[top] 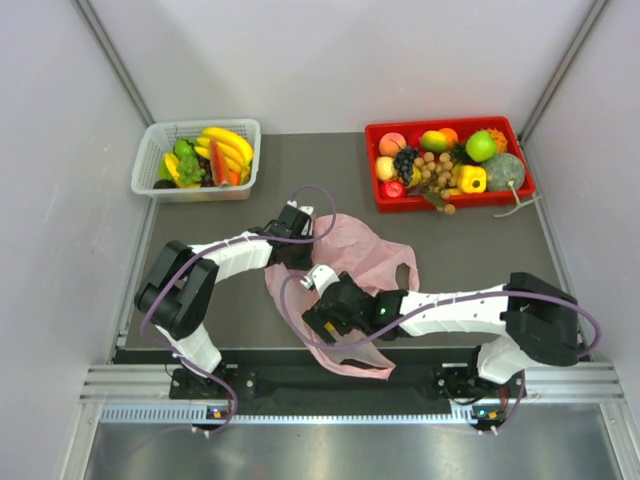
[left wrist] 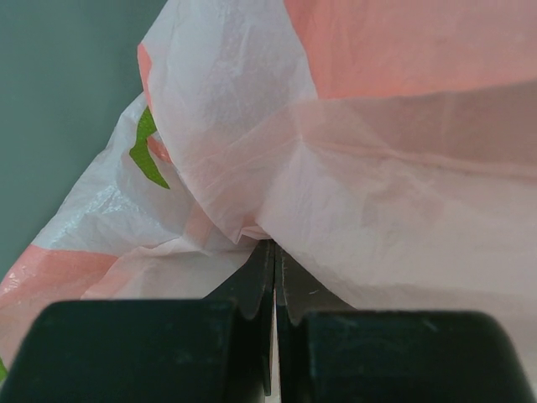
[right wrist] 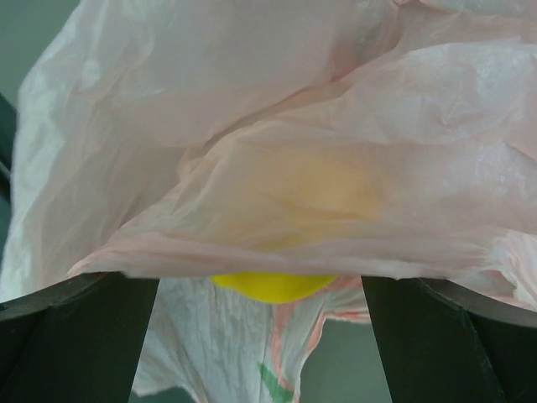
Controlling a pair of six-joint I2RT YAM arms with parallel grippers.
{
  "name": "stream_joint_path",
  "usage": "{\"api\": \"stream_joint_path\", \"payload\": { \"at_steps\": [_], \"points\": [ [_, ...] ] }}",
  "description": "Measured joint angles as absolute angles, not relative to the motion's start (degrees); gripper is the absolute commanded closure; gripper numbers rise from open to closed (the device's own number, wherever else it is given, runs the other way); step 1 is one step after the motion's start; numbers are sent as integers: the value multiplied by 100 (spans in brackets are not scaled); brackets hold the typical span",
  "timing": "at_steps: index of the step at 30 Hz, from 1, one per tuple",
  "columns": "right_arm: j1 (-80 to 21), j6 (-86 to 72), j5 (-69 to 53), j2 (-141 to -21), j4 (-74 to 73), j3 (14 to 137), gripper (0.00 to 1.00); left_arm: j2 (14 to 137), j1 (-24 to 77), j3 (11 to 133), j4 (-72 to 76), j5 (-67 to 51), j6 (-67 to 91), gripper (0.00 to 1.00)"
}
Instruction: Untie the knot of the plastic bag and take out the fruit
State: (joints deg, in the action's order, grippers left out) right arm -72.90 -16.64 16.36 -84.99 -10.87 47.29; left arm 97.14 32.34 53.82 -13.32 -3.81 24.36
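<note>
Unfinished: left end effector clamped on bag; right end effector wide open, empty, fruit just ahead (inside bag).

We see just a bit of a yellow fruit. The plastic bag covers the rest, so we cannot tell its kind. From above, the left arm and right arm hide the bag's middle. The tips of the left gripper sit under the film. We cannot tell what the green patch is.
</note>
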Motion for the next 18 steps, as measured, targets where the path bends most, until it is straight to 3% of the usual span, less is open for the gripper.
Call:
{"api": "stream_joint_path", "payload": {
  "at_steps": [7, 10, 13, 16, 18],
  "points": [
    [-7026, -1852, 1719, -9019, -808, 4731, 0, 9712, 3232, 5376, -1330, -405, 2436, 100],
    [-6943, -1925, 1739, -9050, -694, 4729, 8, 9712, 3232, 5376, -1330, -410, 2436, 100],
    [-6869, -1975, 1734, -9041, -502, 4720, 20, 9712, 3232, 5376, -1328, -432, 2438, 100],
    [-6779, -2014, 1658, -8932, -244, 4532, 39, 9712, 3232, 5367, -1323, -478, 2438, 100],
    [-6692, -2043, 1518, -8838, -130, 4397, 58, 9712, 3229, 5365, -1323, -495, 2438, 100]
  ]
}}
